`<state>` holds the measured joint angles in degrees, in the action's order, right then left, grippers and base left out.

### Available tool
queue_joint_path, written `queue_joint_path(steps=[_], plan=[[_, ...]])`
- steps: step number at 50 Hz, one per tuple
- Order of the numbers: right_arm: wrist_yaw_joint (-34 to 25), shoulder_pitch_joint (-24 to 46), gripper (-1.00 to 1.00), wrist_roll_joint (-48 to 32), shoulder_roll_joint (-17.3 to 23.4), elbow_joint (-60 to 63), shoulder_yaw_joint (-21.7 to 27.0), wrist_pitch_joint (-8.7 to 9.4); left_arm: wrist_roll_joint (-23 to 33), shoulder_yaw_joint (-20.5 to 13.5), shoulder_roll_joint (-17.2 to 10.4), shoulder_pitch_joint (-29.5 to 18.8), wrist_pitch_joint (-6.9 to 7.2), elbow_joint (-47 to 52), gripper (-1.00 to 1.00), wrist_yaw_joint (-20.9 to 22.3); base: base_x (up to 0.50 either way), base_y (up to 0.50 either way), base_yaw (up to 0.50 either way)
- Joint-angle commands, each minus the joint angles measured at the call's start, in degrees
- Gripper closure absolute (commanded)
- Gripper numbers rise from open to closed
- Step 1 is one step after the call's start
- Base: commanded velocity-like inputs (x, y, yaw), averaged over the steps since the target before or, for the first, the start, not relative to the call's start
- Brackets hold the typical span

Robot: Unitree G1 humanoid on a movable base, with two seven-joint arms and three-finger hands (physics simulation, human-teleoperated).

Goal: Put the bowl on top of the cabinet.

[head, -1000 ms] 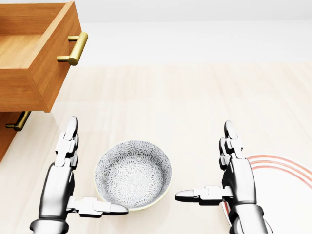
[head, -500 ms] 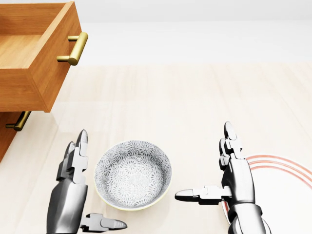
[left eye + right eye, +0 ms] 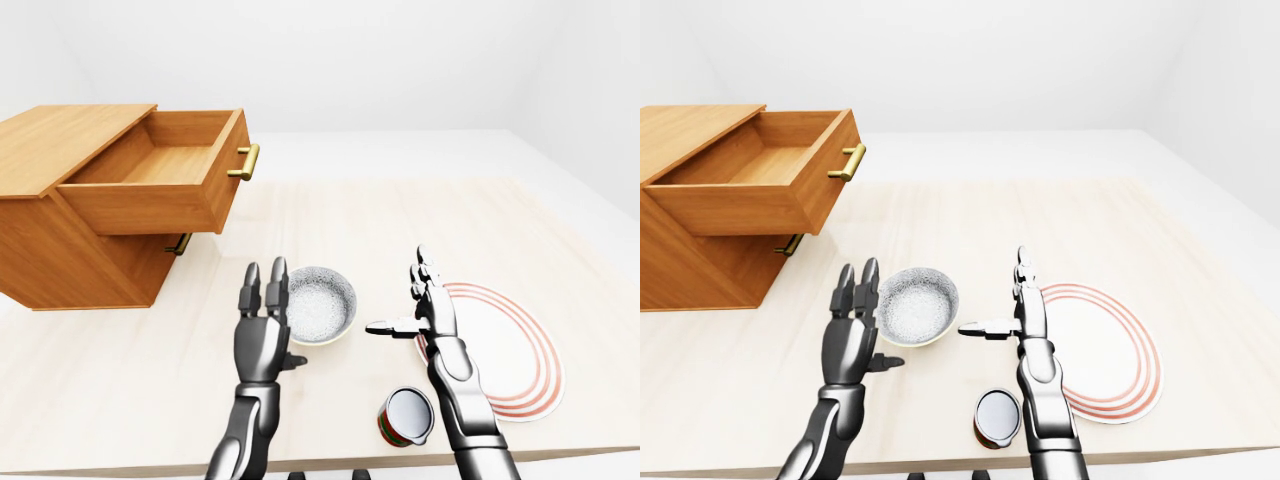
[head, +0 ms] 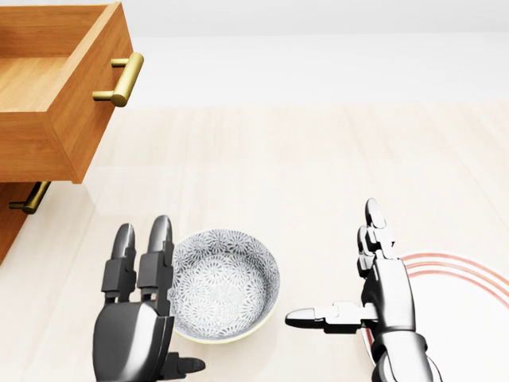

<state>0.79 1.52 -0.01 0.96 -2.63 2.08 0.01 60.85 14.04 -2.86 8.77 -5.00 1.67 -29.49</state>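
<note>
The patterned grey bowl (image 4: 227, 285) sits upright on the light wooden table, low and left of centre in the head view. My left hand (image 4: 163, 296) stands open at the bowl's left rim with its back to the camera, fingers pointing up and covering that edge. I cannot tell whether it touches the bowl. My right hand (image 4: 334, 267) is open a short way right of the bowl, thumb pointing toward it, holding nothing. The wooden cabinet (image 3: 70, 250) stands at the left of the left-eye view, its flat top (image 3: 60, 135) bare.
The cabinet's upper drawer (image 3: 165, 185) is pulled out and empty, its brass handle (image 3: 246, 162) overhanging the table. A white plate with red rings (image 3: 505, 350) lies right of my right hand. A small can (image 3: 407, 416) stands near the table's bottom edge.
My left hand has moved right, up to the bowl's left rim, and turned its back toward the camera. The right hand and the bowl have not moved.
</note>
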Motion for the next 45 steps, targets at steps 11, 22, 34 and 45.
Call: queue_joint_path(steps=[11, 22, 34, 45], plan=[[-0.1, -0.4, -1.00, 0.1, 0.2, 1.6, 0.3, 0.80, 12.5, 5.9, 1.0, -3.6, 0.00, -8.4, -1.00, -0.5, 0.00, 0.00, 0.00], [-0.5, -1.1, -1.00, 0.7, 0.3, 4.4, 0.9, 2.23, 15.0, 8.1, 1.7, -5.2, 0.00, -13.6, -1.00, -0.5, 0.00, 0.00, 0.00], [-0.4, -1.2, -1.00, -0.2, -0.1, 3.4, -0.2, 0.96, 13.0, 5.5, 0.2, -4.9, 0.00, -12.4, 0.97, -0.5, 0.00, 0.00, 0.00], [-0.4, -1.3, -1.00, -0.3, -0.2, 3.8, -0.3, 1.25, 12.8, 5.3, 0.3, -4.3, 0.00, -11.3, 0.97, -0.5, 0.00, 0.00, 0.00]])
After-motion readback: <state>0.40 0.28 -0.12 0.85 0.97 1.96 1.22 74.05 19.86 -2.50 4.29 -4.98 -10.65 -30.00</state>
